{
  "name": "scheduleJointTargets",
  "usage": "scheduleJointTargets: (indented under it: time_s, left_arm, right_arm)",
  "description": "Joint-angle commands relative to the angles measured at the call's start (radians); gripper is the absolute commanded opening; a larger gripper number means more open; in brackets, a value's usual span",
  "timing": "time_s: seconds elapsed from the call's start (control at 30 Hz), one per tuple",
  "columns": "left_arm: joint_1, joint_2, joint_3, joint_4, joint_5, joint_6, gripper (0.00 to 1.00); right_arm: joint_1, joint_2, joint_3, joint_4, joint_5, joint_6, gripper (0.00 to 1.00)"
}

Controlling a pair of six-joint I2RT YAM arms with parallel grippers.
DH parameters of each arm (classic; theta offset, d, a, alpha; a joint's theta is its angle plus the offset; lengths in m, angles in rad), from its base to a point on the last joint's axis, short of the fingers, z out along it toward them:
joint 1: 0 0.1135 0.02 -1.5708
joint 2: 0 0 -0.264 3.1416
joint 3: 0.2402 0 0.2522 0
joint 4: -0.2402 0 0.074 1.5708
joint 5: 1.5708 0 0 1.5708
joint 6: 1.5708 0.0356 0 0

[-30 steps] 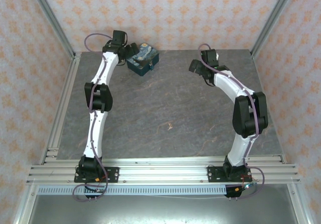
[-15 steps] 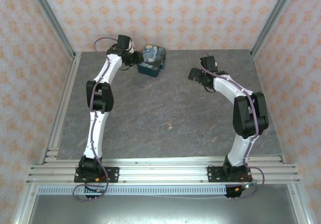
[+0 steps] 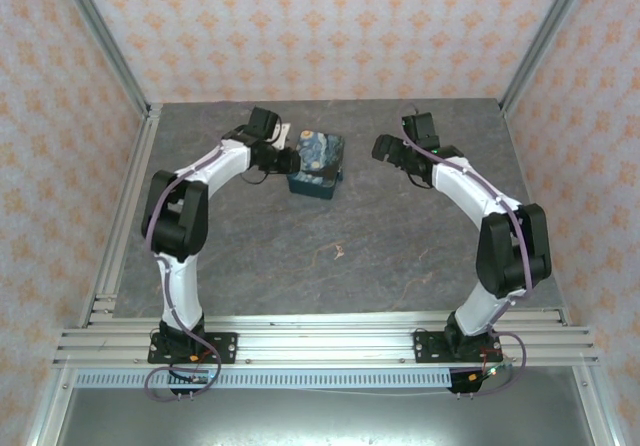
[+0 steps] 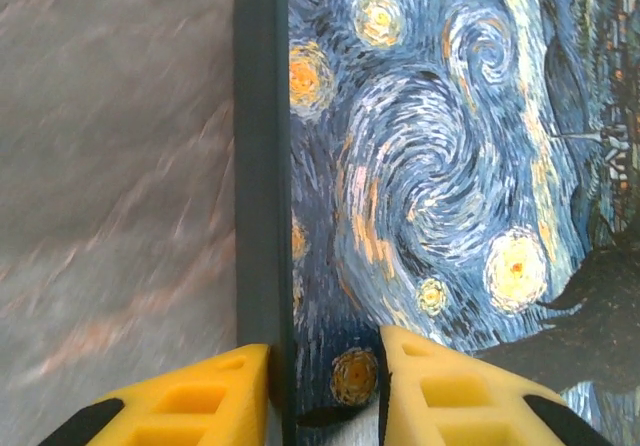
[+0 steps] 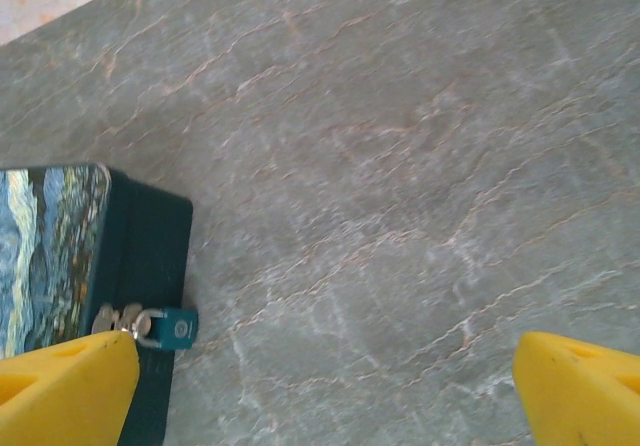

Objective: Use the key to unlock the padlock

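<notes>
Left claw (image 4: 325,351): we're seeing it partly open across the box's left edge.
Right claw (image 5: 325,351): we're seeing it hanging spread wide, touching nothing.
Padlock (image 5: 170,328): hanging on the box's right side.

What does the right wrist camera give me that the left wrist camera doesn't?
Right wrist: the padlock on the dark side wall of the box, and the right gripper wide open over the table. Left wrist: the left gripper partly open across the box's edge, one finger against the outer wall, one on the painted lid. Both: the box and the grey table.
</notes>
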Motion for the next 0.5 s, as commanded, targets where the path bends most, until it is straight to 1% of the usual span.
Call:
scheduleJointTargets:
  time_s: [0.0, 0.03, 0.07, 0.1, 0.13, 0.23, 0.27, 0.37, 0.47]
  left_arm:
    - [0.023, -0.052, -0.123, -0.137, -0.176, 0.079, 0.47]
    - [0.029, -0.075, -0.136, -0.147, -0.2, 0.075, 0.59]
    - [0.033, -0.132, -0.149, -0.157, -0.225, 0.069, 0.69]
    - [0.035, -0.176, -0.165, -0.163, -0.247, 0.061, 0.74]
    - [0.035, -0.216, -0.182, -0.163, -0.261, 0.05, 0.75]
    - [0.037, -0.353, -0.281, -0.137, -0.264, -0.013, 0.75]
    - [0.036, -0.4, -0.329, -0.122, -0.259, -0.051, 0.73]
    - [0.017, -0.521, -0.509, -0.03, -0.21, -0.18, 0.65]
    - [-0.054, -0.617, -0.677, 0.064, -0.22, -0.289, 0.55]
  right_arm:
    - [0.04, 0.039, 0.05, -0.034, -0.047, -0.038, 0.95]
    - [0.054, 0.063, 0.078, -0.043, -0.059, -0.052, 0.95]
    - [0.072, 0.093, 0.117, -0.057, -0.07, -0.068, 0.95]
    - [0.09, 0.124, 0.158, -0.073, -0.078, -0.089, 0.94]
    - [0.106, 0.15, 0.191, -0.081, -0.083, -0.104, 0.93]
    - [0.143, 0.236, 0.296, -0.097, -0.131, -0.154, 0.92]
    - [0.152, 0.268, 0.341, -0.108, -0.159, -0.174, 0.92]
    - [0.172, 0.374, 0.481, -0.154, -0.234, -0.218, 0.92]
    - [0.19, 0.496, 0.639, -0.224, -0.298, -0.248, 0.92]
